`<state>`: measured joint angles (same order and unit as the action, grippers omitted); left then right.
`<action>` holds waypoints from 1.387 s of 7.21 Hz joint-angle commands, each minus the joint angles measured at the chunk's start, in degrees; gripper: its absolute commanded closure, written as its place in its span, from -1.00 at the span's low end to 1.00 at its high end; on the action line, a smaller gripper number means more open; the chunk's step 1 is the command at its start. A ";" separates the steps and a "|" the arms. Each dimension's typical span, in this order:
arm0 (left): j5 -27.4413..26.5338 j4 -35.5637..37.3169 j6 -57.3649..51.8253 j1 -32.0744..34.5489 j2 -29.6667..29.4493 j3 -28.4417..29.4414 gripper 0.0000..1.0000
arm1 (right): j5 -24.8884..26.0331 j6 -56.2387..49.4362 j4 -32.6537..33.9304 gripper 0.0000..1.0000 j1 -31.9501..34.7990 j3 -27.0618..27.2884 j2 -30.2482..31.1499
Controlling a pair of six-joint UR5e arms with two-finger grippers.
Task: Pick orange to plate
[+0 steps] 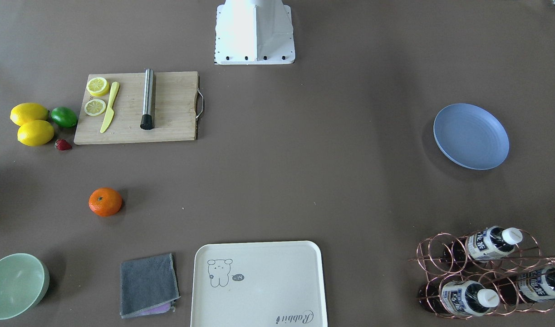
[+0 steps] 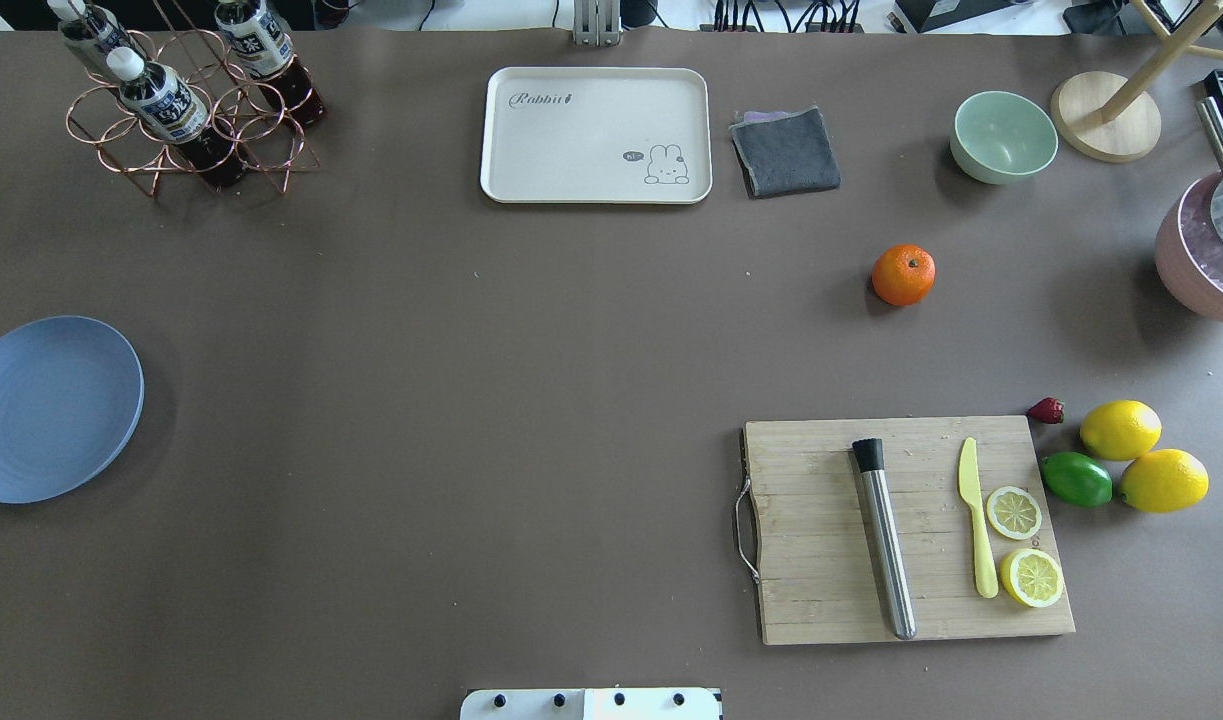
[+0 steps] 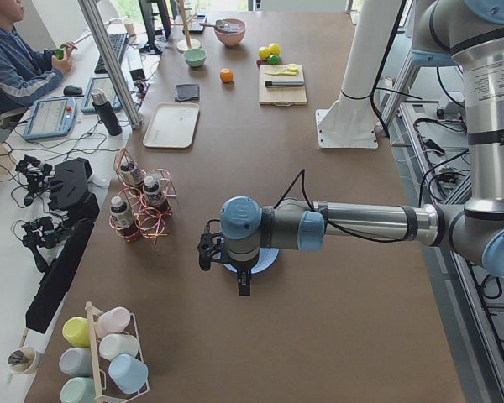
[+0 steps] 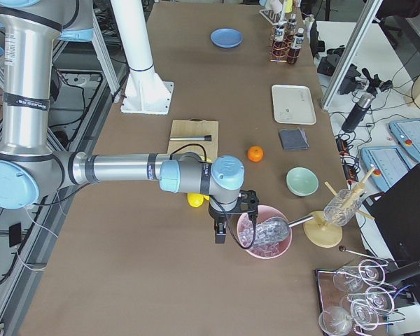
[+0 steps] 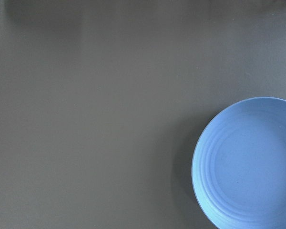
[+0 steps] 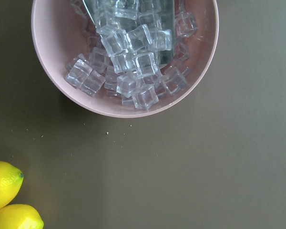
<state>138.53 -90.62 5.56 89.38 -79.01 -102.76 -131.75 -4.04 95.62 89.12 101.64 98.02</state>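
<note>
The orange (image 1: 105, 201) (image 2: 903, 274) sits alone on the brown table, between the cutting board and the mint-green bowl; it is small in the side views (image 3: 226, 75) (image 4: 255, 153). The blue plate (image 1: 471, 136) (image 2: 51, 408) (image 5: 248, 162) lies empty at the table's far opposite end. My left gripper (image 3: 244, 284) hangs over the table beside the plate (image 3: 269, 262), which the arm partly hides. My right gripper (image 4: 220, 232) hovers next to a pink bowl, a short way from the orange. Each gripper shows in a side view, but I cannot tell whether they are open or shut.
A pink bowl of ice cubes (image 6: 128, 52) (image 4: 264, 234) lies under the right wrist, with two lemons (image 2: 1141, 455) and a lime (image 2: 1076, 478) nearby. Also here are a cutting board (image 2: 821, 530), a mint bowl (image 2: 1003, 135), a grey cloth (image 2: 786, 150), a cream tray (image 2: 596, 135) and a copper bottle rack (image 2: 181, 110).
</note>
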 commanded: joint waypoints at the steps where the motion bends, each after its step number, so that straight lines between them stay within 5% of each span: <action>1: -0.10 0.01 -0.11 0.00 0.08 0.19 -0.96 | 0.00 0.00 0.00 -1.00 0.00 -0.04 0.06; 10: -0.10 -0.08 0.24 0.00 -2.37 0.46 -0.96 | -0.17 0.00 -0.08 -1.00 0.00 0.22 -0.03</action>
<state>138.39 -90.70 5.63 89.38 -80.27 -102.52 -131.86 -4.01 95.61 89.12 101.75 98.00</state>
